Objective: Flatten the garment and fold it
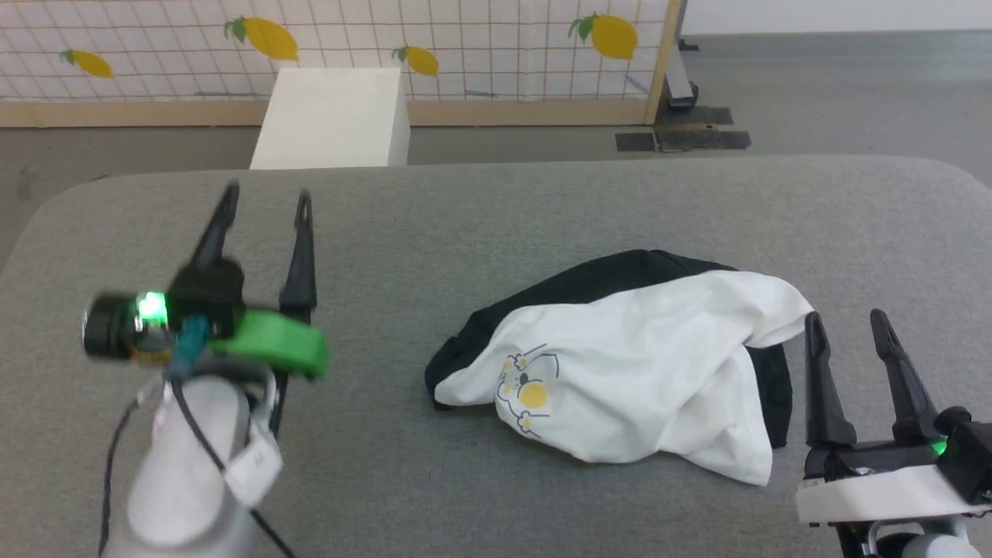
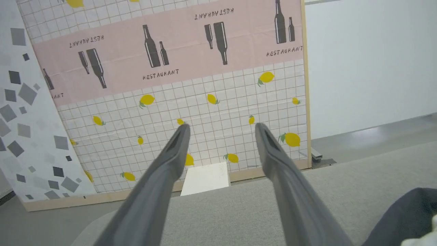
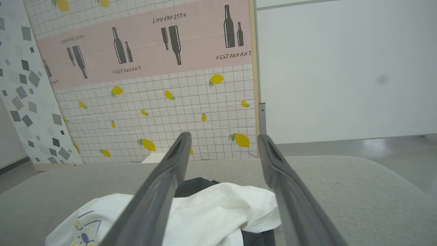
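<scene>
The garment (image 1: 635,372) lies crumpled on the grey bench (image 1: 465,496), white body uppermost with the cartoon print showing and black fabric bunched behind. It sits just left of the right pincer (image 1: 845,318), whose fingers stand wide and hold nothing, and well right of the left pincer (image 1: 267,198), also wide and empty. A white block (image 1: 333,116) stands on the floor beyond the left pincer.

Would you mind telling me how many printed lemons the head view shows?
4 lemons: one far left, one above the white box, one just right of it, one beside the wooden post. Others may hide behind the box.
</scene>
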Motion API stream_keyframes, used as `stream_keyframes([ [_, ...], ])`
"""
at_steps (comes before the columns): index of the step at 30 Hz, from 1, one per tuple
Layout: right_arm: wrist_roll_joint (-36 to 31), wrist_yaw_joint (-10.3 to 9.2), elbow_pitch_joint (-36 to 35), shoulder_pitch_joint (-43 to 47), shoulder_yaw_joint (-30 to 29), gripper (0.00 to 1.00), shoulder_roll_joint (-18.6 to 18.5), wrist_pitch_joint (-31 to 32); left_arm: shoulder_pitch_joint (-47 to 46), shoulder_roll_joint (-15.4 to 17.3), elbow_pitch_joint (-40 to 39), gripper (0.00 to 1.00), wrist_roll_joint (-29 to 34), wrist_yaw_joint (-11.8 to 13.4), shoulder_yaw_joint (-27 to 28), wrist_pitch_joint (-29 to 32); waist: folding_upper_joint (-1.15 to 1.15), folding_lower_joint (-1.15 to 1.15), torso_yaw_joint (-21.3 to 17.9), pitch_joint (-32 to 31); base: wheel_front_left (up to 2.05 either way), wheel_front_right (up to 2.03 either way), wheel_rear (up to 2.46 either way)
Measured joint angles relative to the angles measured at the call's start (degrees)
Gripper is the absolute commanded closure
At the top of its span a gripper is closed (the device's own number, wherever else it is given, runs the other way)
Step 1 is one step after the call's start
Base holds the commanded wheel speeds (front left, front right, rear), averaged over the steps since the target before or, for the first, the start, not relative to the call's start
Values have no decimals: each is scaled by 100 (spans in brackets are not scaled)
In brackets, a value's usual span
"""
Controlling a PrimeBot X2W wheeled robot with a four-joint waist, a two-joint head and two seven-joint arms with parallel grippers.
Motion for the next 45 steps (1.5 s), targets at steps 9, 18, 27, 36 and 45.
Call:
stream_keyframes([
  [9,-77,0,-18,-107,38,0,-2,0,-2190,91,1661,0,27,-806,-612,726,0,0,-314,304,0,0,0],
  [18,-76,0,-53,-452,133,0,0,0,-3422,26,2538,0,-1078,-931,-2707,2870,0,0,-649,737,0,0,0],
  [27,-49,0,-78,-700,138,0,-2,0,-4155,816,2156,0,-3105,-967,-5170,4526,0,1,-976,1228,0,0,0],
  [36,15,0,-75,-866,196,0,-2,0,-4215,1296,1965,0,-3947,-967,-6483,5364,0,1,-1265,1554,0,0,0],
  [45,-29,0,-30,-844,155,0,-2,0,-3813,1443,1651,100,-3927,-962,-6495,4911,0,1,-1335,1405,0,0,0],
])
